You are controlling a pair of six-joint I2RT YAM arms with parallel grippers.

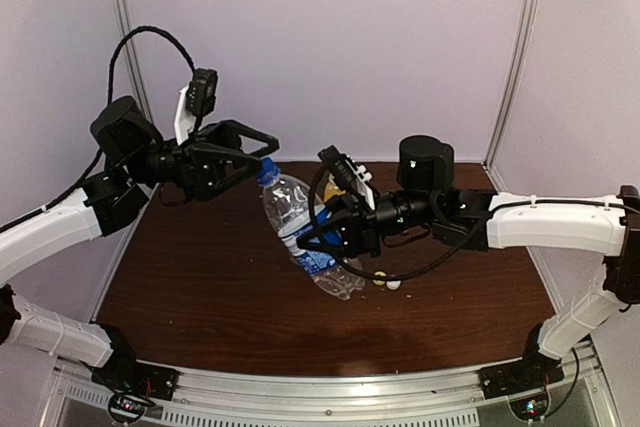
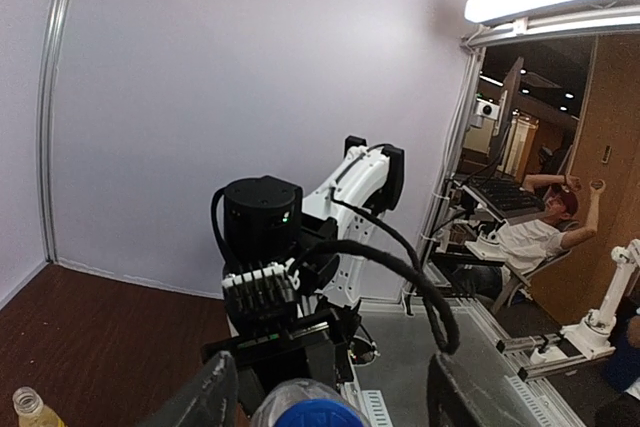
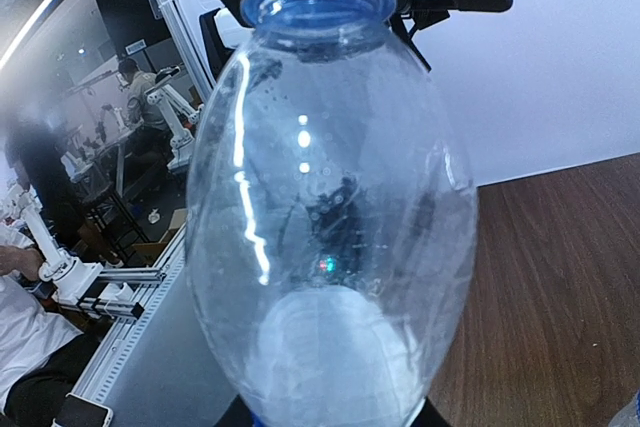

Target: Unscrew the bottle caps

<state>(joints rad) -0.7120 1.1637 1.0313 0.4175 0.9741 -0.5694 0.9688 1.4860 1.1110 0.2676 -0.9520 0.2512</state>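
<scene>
Two arms meet over the middle of the tabletop [image 1: 200,287] in the overhead view; the right gripper [image 1: 318,237] is clenched around the labelled waist of the taller clear bottle [image 1: 290,202], holding it tilted and clear of the wood, neck toward the left arm; the left gripper [image 1: 268,157] sits right at the blue cap [image 1: 267,168], which is on the neck; a small white cap [image 1: 394,285], as far as I can make out, lies loose on the wood just beside the bottle's base.

From the left wrist, the jaws stand apart on either side of the blue cap with a gap showing on each side, so that gripper is released and grasping nothing; the yellow-orange bottle [image 2: 28,409] shows low at the left edge, its neck bare.

From the right wrist, the clear bottle fills the frame with the blue cap at the top and the left gripper behind it; the right gripper's own fingers are hidden under the bottle.

My worry is the twist; the thin, empty-looking wall could buckle or spin inside the right gripper's hold, so the cap would turn the whole bottle instead of loosening; jaws closing off-centre on so small a cap could slip and knock the neck aside.
</scene>
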